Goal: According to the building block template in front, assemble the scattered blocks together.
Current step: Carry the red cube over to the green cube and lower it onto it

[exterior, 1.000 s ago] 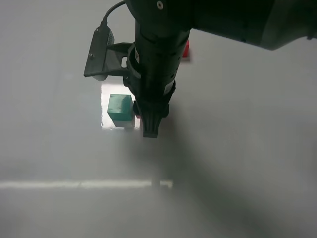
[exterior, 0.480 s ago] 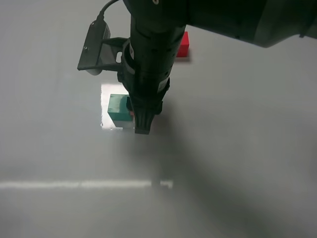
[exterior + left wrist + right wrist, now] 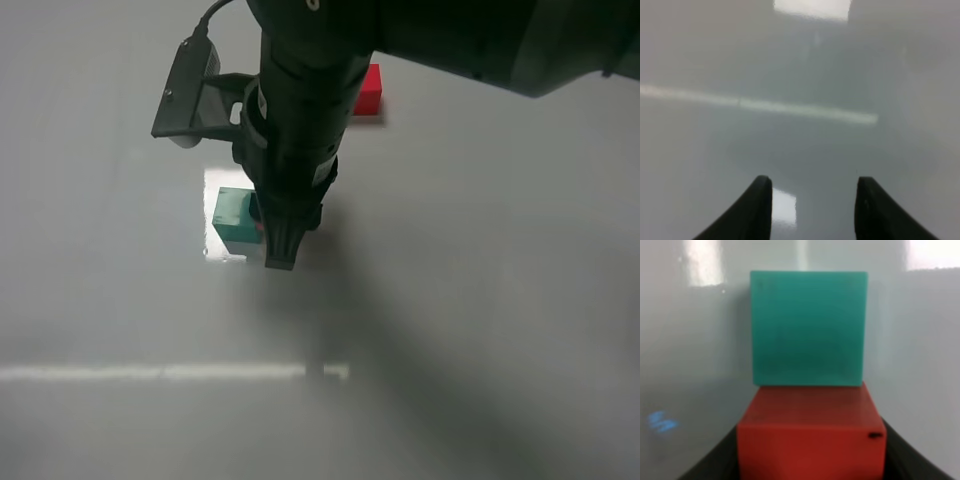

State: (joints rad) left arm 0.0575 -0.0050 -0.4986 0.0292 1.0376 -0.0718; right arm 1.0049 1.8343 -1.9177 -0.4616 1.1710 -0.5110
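**Right fingers on red cube, pressed to green cube**

Right fingers (image 3: 810,460) clamp the red cube (image 3: 810,435), one dark finger on each side of it. The cube's far face touches the green cube (image 3: 808,327), edges roughly lined up. In the high view the right arm (image 3: 300,120) reaches across the middle and hides most of the red cube; only a sliver shows at the fingertips (image 3: 281,250). The green cube sits just left of them on a bright glare patch of the surface (image 3: 500,300).

Template (image 3: 368,90): only its red end shows, behind the arm, further back on the surface, apart from the cubes.

Left fingers (image 3: 812,210): tips look apart in the wrist view, nothing between them, just above bare surface; open, empty.
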